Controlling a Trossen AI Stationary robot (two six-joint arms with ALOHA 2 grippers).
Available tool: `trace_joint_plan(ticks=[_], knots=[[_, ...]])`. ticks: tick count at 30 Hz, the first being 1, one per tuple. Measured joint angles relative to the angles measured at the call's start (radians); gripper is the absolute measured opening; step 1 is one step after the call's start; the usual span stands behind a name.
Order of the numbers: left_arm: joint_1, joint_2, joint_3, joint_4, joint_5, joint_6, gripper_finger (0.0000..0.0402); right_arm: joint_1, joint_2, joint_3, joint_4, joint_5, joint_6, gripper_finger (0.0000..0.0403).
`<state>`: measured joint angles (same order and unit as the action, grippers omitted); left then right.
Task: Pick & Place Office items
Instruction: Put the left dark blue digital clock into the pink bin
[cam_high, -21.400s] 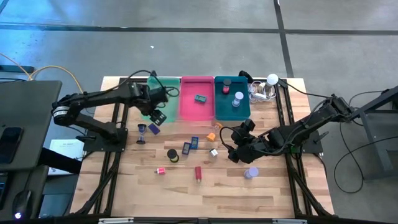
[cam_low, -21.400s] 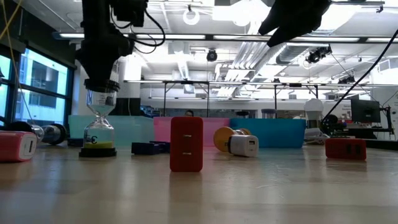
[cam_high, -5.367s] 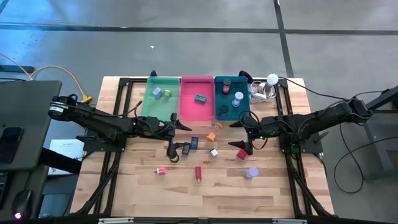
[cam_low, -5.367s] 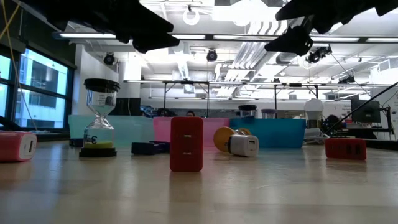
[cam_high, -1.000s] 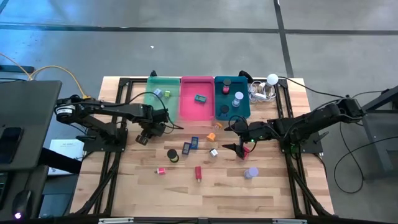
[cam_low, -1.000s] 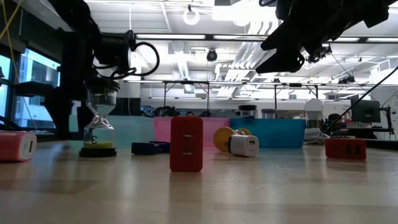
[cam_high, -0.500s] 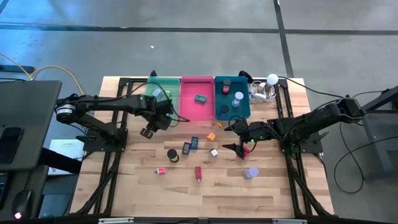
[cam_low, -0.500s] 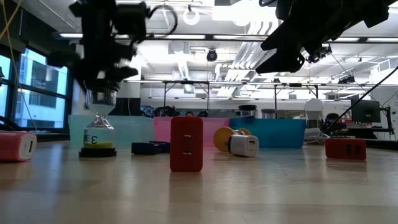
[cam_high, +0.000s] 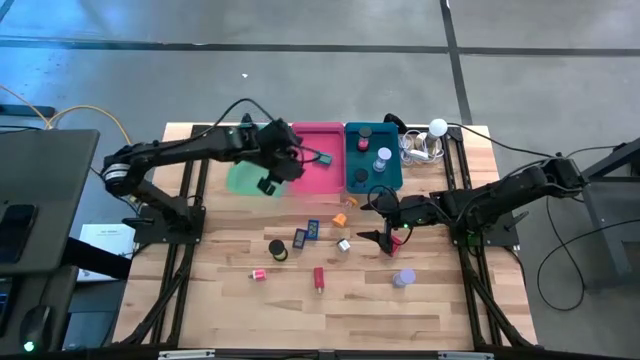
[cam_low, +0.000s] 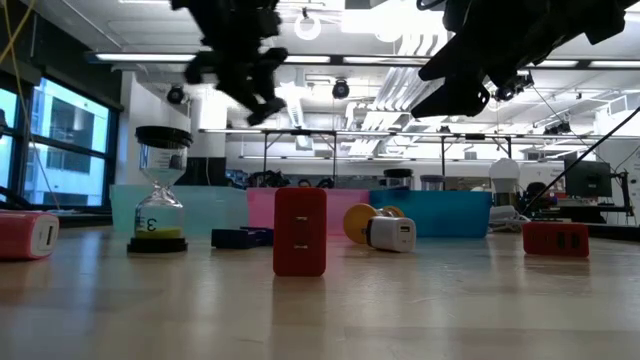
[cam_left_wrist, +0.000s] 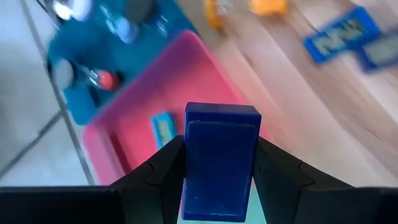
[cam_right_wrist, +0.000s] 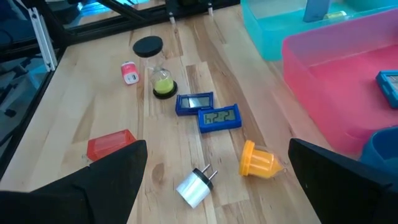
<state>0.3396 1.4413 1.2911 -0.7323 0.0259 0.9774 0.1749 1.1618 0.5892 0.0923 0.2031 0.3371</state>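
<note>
Left hand (cam_high: 283, 160) is up in the air over the seam between the green tray (cam_high: 243, 177) and the pink tray (cam_high: 318, 176), and it's pinching a dark blue block (cam_left_wrist: 219, 163) between both fingers (cam_left_wrist: 153, 177); the wrist view shows the block sitting upright and square in the grip, with the pink tray and a small teal item (cam_left_wrist: 163, 129) lying in it below. Right hand (cam_high: 384, 222) is spread wide with nothing in it, hovering over the surface (cam_high: 430, 310) just in front of the teal tray (cam_high: 372, 170), right above a red block (cam_high: 391, 244).

Rest of the office items are still out on the wood: two blue clock-looking things (cam_right_wrist: 219, 116) side by side in the middle, an orange piece (cam_right_wrist: 259, 161) and a white plug adapter (cam_right_wrist: 196, 186) just beside each other, a sand timer (cam_low: 159, 190) standing upright, a red charger block (cam_low: 300, 231) upright, a lavender cylinder (cam_high: 404, 278), and a small pink block (cam_high: 259, 274).

Room-wise, the front half of the surface is mostly bare wood, and the three trays sit in a row along the back edge. The white ball with cables (cam_high: 437, 128) is in the back right corner next to the teal tray.
</note>
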Motion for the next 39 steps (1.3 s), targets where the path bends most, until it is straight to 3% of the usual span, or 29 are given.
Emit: trace_joint_plan(ticks=[8, 17, 39], knots=[[0.075, 0.203, 0.110, 0.054, 0.155, -0.012, 0.0149, 0.000, 0.000, 0.000, 0.021, 0.000, 0.000, 0.0381], [0.108, 0.366, 0.136, 0.090, 0.170, -0.059, 0.0150, 0.005, 0.000, 0.000, 0.033, 0.000, -0.001, 0.0381], [0.127, 0.420, 0.136, 0.121, 0.213, -0.088, 0.0161, 0.005, 0.000, 0.000, 0.044, 0.000, 0.005, 0.0381]])
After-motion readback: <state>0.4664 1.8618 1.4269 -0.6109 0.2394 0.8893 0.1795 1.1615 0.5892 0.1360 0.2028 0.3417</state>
